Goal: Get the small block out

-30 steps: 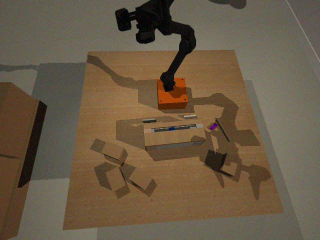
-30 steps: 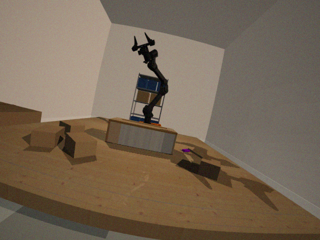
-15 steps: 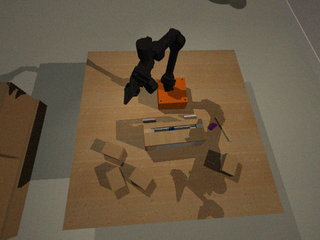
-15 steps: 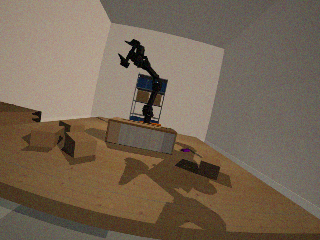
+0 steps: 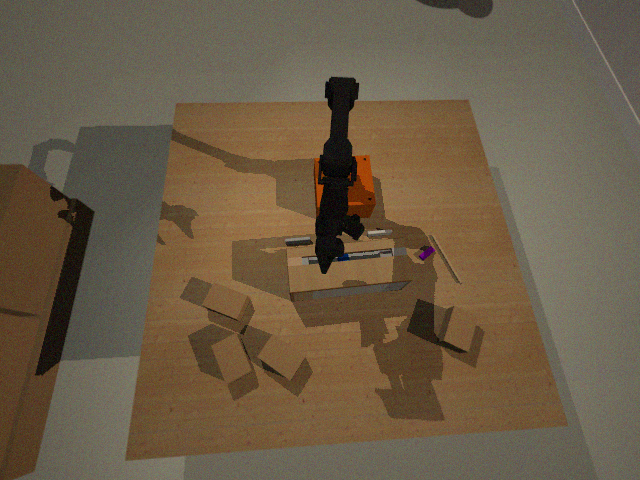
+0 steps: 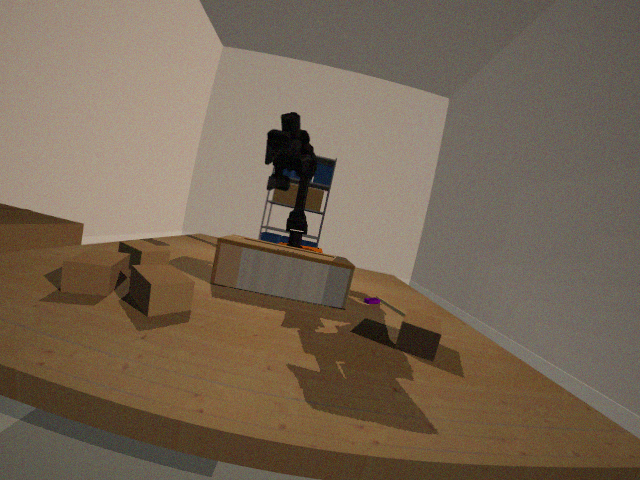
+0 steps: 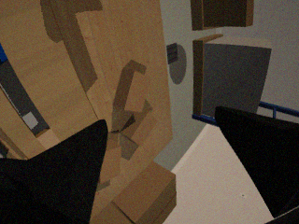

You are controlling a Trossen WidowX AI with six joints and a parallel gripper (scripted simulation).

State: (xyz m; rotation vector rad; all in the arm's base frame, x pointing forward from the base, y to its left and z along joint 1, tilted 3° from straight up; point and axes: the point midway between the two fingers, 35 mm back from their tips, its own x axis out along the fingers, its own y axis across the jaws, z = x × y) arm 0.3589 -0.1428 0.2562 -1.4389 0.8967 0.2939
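A: Where's our block?
B: We see a purple block point(image 5: 426, 253) point(image 6: 372, 300) outside the box point(image 5: 341, 276) point(image 6: 284, 273), on the table point(image 5: 351, 428) point(image 6: 232, 372) point(image 7: 140, 28), near a thin strip point(image 5: 445, 259) point(image 6: 392, 308).
A: Our fingers?
B: Spread wide, nothing between them.

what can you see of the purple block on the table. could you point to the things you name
The purple block point(image 5: 427, 253) point(image 6: 372, 300) is small, plain and evenly coloured, with an oblong outline from above. It lies on the wooden table point(image 5: 232, 428) point(image 6: 232, 361), outside the clear-fronted box point(image 5: 336, 276) point(image 6: 284, 273), between its end and a thin strip point(image 5: 445, 259). The gripper is not on it. Its material is unclear.
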